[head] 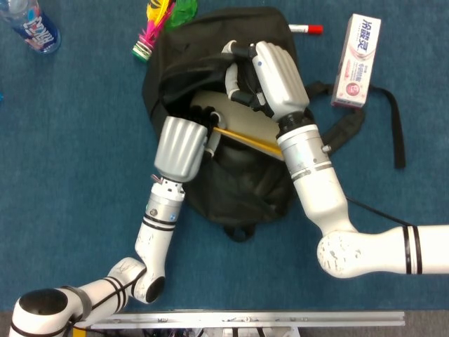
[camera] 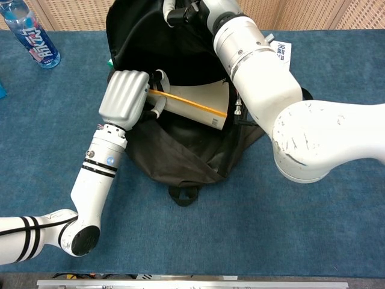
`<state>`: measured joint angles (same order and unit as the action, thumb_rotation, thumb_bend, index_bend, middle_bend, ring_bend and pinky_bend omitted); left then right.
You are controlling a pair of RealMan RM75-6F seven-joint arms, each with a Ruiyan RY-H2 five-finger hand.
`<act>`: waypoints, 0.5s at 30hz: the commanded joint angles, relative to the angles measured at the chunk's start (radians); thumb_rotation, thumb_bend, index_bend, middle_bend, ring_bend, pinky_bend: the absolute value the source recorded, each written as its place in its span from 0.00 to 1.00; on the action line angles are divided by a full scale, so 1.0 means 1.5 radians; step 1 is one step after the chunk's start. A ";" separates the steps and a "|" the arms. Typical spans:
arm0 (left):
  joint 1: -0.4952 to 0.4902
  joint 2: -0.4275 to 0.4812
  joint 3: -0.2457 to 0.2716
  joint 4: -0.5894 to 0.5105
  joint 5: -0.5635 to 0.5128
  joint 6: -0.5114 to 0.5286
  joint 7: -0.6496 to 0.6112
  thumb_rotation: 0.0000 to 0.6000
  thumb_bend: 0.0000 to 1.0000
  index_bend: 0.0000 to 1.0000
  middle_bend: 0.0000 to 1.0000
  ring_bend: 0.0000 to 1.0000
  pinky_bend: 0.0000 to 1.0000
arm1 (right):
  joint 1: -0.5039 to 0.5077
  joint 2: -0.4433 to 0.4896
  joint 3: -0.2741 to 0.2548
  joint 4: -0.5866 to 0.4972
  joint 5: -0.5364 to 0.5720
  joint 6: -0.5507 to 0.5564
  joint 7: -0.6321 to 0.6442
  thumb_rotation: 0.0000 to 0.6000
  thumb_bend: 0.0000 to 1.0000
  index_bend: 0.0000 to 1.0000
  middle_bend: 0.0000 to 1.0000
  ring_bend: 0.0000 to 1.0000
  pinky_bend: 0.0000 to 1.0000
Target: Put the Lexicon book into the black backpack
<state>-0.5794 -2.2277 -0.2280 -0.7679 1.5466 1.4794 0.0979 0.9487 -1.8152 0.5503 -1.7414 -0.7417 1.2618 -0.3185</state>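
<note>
While held open, bag: soft black fabric backpack [head: 245,182], centre frame.
Book: flat cream, yellow-edged Lexicon book [camera: 195,103], half inside opening.
Left hand [head: 181,146]: fingers grip book's end.
Right hand [head: 277,76]: fingers grip upper rim.
</note>
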 commanded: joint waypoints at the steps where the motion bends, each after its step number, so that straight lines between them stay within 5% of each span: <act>1: 0.002 0.006 -0.001 0.003 -0.002 0.010 -0.004 1.00 0.39 0.67 0.62 0.54 0.50 | -0.002 0.001 -0.002 0.001 0.001 0.000 0.000 1.00 0.64 0.80 0.64 0.53 0.66; 11: 0.003 0.018 -0.061 -0.018 -0.054 0.032 -0.055 1.00 0.39 0.67 0.63 0.55 0.50 | -0.003 0.001 -0.004 0.002 0.002 0.001 0.002 1.00 0.64 0.80 0.64 0.53 0.67; 15: 0.000 0.022 -0.048 -0.013 -0.043 0.040 -0.054 1.00 0.39 0.66 0.64 0.55 0.50 | -0.002 0.000 -0.004 0.001 0.004 0.001 0.001 1.00 0.64 0.80 0.64 0.53 0.66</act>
<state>-0.5778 -2.1973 -0.3116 -0.7907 1.4740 1.5341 0.0158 0.9452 -1.8155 0.5439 -1.7394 -0.7363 1.2628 -0.3166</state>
